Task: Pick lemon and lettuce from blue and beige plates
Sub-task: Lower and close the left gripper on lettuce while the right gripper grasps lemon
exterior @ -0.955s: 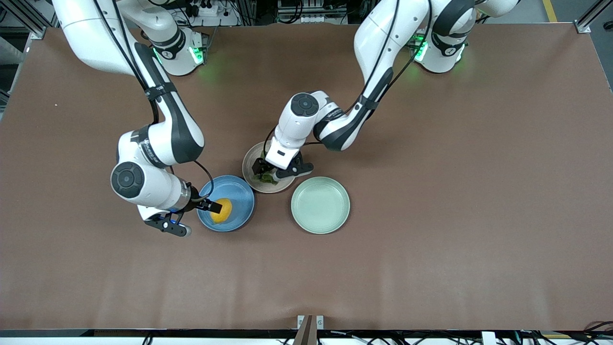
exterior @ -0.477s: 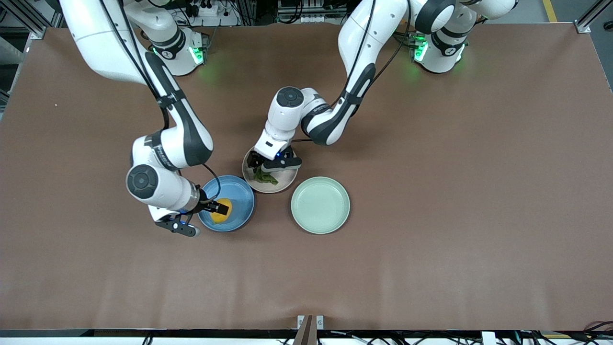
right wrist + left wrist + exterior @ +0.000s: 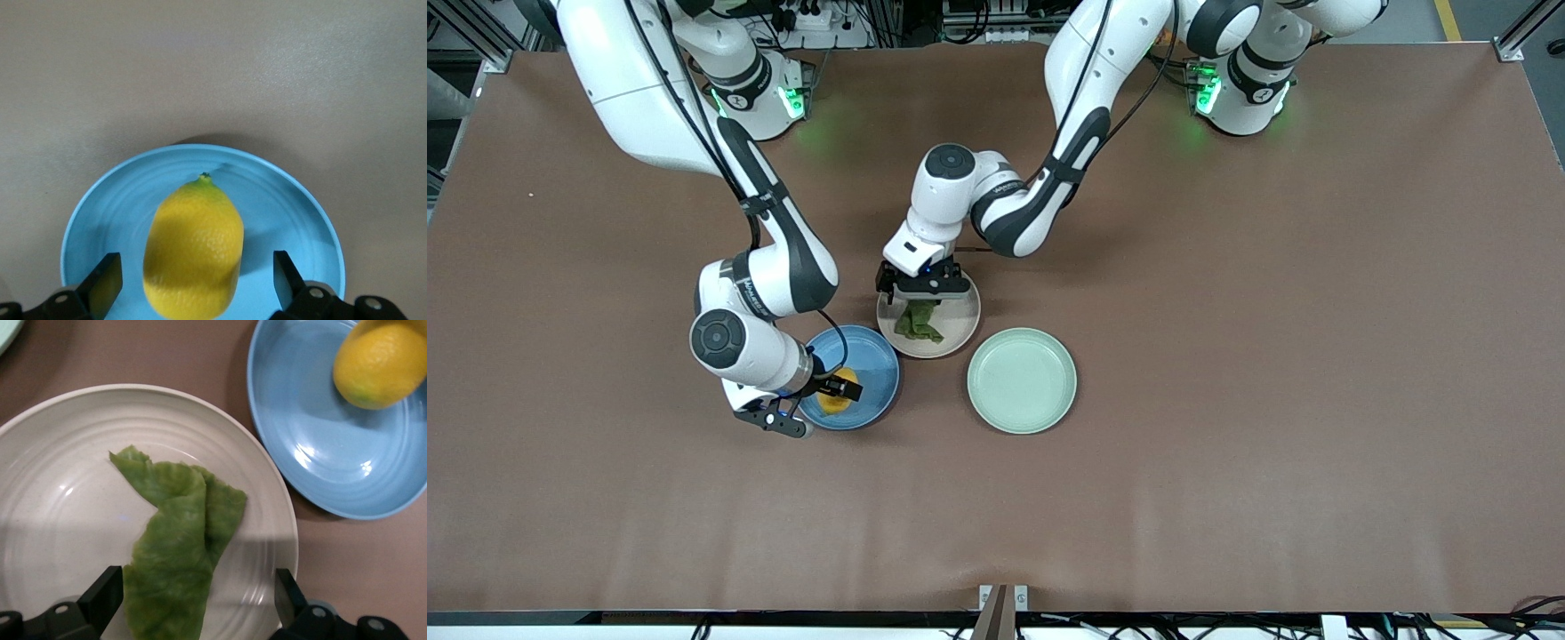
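Because both grippers stand spread wide with nothing gripped yet, the risk lies in the closing. The right gripper (image 3: 829, 391) hangs low over the blue plate (image 3: 876, 360), its fingers on either side of the lemon (image 3: 838, 397), which lies in that plate. The lemon is rounded and dimpled, so I judge that a squeeze placed off its middle could squirt it out and roll it across the plate or over the rim onto the tabletop (image 3: 1227, 267). The left gripper (image 3: 919, 289) is over the beige plate (image 3: 963, 331), straddling one end of the lettuce (image 3: 918, 322) lying flat in that plate. A thin, limp leaf may slip between fingers that stop too high, or the fingertips could scrape the plate and push it against the blue plate it nearly touches.

The front view alone shows the mint-green plate (image 3: 1022, 380) whole, beside the beige one and bare. The left wrist view shows the lettuce (image 3: 177, 547) folded over itself, and the right wrist view the lemon (image 3: 193, 247) framed evenly between the fingers, which the front view hides.
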Controlling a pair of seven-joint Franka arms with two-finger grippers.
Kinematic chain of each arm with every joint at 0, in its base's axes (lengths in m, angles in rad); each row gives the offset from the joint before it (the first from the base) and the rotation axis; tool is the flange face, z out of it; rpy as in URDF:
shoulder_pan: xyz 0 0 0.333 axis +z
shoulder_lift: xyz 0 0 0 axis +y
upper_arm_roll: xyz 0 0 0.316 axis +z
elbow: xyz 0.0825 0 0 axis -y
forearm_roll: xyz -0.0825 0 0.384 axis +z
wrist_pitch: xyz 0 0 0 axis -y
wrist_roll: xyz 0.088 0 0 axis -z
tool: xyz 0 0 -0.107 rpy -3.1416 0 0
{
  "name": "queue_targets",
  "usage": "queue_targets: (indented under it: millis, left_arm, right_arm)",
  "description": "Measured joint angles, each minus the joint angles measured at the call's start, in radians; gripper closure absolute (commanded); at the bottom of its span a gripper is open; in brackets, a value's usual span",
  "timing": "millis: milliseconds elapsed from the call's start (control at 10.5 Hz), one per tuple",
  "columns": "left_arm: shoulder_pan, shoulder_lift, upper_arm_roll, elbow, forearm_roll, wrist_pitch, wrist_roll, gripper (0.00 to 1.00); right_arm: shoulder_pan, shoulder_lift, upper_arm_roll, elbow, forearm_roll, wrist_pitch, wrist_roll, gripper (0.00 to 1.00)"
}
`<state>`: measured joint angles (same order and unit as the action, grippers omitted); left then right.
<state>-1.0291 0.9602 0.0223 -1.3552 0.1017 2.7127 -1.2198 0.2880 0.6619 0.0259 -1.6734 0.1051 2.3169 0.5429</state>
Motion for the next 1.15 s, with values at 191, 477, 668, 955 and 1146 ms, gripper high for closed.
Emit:
queue_targets:
  millis: [191, 477, 668, 955, 1146]
  left_arm:
    - [0.0, 0.001, 0.002, 0.0, 0.088, -0.054, 0.007, 0.0]
    - [0.0, 0.005, 0.002, 0.0, 0.122, -0.108, 0.032, 0.0]
    - [-0.001, 0.005, 0.002, 0.0, 0.122, -0.108, 0.038, 0.0]
    - [-0.003, 0.005, 0.002, 0.0, 0.122, -0.108, 0.038, 0.0]
    - [-0.014, 0.005, 0.002, 0.002, 0.122, -0.108, 0.038, 0.0]
  right_arm:
    - [0.0, 0.015, 0.0, -0.001, -0.005, 0.017, 0.0, 0.0]
    - [0.002, 0.031, 0.0, -0.001, -0.006, 0.036, 0.0, 0.09]
    - [0.004, 0.032, 0.0, -0.001, -0.006, 0.037, 0.0, 0.41]
    - [0.005, 0.031, 0.0, -0.001, -0.006, 0.038, 0.0, 0.75]
    - [0.005, 0.031, 0.0, 0.0, -0.006, 0.038, 0.0, 0.84]
